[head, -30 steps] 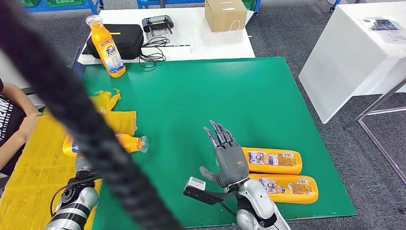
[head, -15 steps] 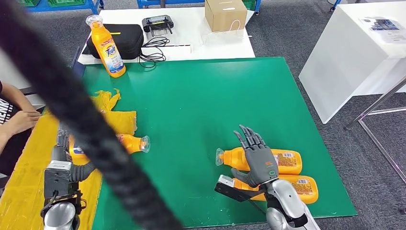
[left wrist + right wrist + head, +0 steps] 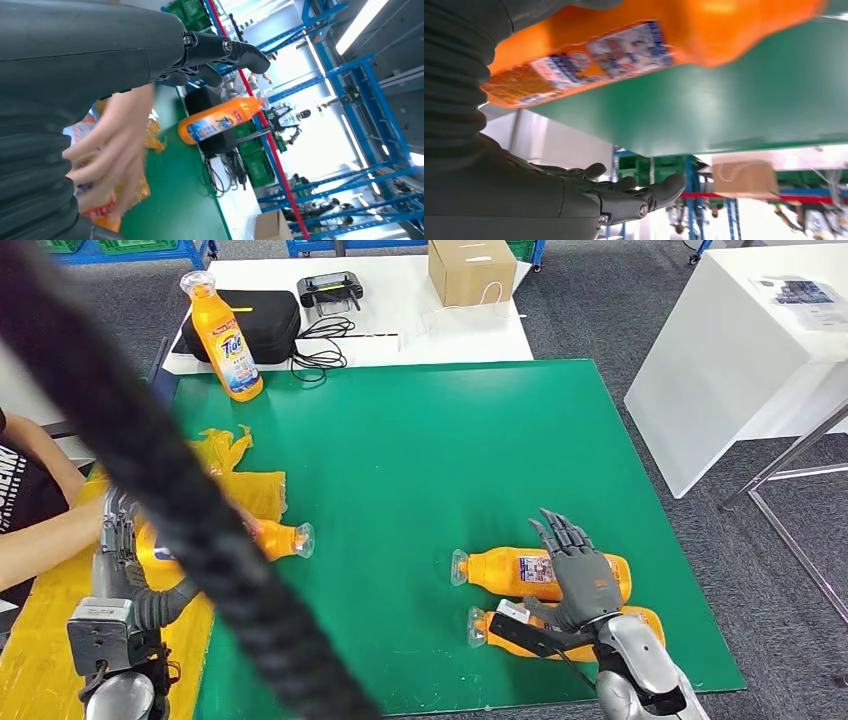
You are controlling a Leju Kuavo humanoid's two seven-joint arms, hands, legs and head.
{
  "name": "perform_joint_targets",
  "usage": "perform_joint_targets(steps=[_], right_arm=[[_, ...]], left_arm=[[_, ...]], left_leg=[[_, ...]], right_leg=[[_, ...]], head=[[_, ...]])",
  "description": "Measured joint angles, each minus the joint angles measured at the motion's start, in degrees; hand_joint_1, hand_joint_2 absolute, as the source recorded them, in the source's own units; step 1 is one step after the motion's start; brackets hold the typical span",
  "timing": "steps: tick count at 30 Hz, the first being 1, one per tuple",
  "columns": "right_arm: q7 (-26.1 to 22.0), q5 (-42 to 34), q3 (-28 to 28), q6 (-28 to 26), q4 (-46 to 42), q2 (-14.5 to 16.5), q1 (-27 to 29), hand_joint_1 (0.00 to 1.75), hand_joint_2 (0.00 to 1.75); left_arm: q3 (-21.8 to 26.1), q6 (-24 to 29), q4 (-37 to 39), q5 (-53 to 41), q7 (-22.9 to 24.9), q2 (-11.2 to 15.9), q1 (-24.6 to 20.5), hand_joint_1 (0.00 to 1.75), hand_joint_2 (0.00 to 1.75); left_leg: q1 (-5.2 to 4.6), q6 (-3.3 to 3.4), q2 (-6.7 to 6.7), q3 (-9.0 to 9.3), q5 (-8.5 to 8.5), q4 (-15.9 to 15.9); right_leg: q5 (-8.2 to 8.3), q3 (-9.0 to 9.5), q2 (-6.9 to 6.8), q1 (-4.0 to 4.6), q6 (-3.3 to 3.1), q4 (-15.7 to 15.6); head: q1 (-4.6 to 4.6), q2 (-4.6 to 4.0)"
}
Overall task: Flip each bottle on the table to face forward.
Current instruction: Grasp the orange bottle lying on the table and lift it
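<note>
Meanwhile thick black cable [image 3: 150,470] crosses left bottle [image 3: 270,537]

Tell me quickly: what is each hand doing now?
Left hand: open, holding nothing.
Right hand: open above the bottles, holding nothing.

The upright orange bottle [image 3: 221,337] at the far side of the table, well beyond the fingers of both hands, carries a blue label that reads "Tide". The two lying bottles under and beside the right hand's fingers [image 3: 566,539] bear white and yellow printed labels [image 3: 537,569], but their print is too small to read. The left wrist view shows the upright bottle's label fairly sharp
</note>
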Motion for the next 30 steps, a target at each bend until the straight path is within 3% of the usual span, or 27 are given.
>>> perform_joint_targets(steps=[15,22,26,30], right_arm=[[2.92,4.15,-3.43,0.75,5.57,-1.01,-1.48,0.00,1.75],[3.56,4.67,-3.54,4.28,8.70,-1.67,-2.24,0.00,1.75],[3.57,4.17,-3.47,5.56,10.47,-2.11,-2.97,0.17,1.75],[3.41,3.71,-3.01,6.25,12.13,-2.18,-4.16,0.17,1.75]], left_arm=[[-3.04,-1.19,-0.02,1.84,0.33,-0.26,0.02,0.00,1.75],[-3.72,-2.28,-0.09,4.05,0.34,-0.36,0.74,0.00,1.75],[-4.33,-2.31,-0.44,4.87,0.26,-0.38,1.18,0.00,1.75],[-4.84,-2.25,-0.50,5.33,0.25,-0.38,1.14,0.00,1.75]], left_leg=[[0.00,0.00,0.01,0.01,0.00,0.00],[0.00,0.00,-0.01,0.01,0.00,0.00],[0.00,0.01,0.01,0.02,-0.01,0.00],[0.01,0.02,0.02,0.05,-0.01,0.00]], right_leg=[[0.00,0.01,0.00,0.01,0.00,0.00],[0.00,0.02,0.00,0.01,0.00,0.00],[0.00,0.02,0.01,0.01,0.00,0.00],[0.00,0.04,0.01,0.01,0.00,0.00]], head=[[0.00,0.00],[0.00,0.00],[0.00,0.00],[0.00,0.00]])
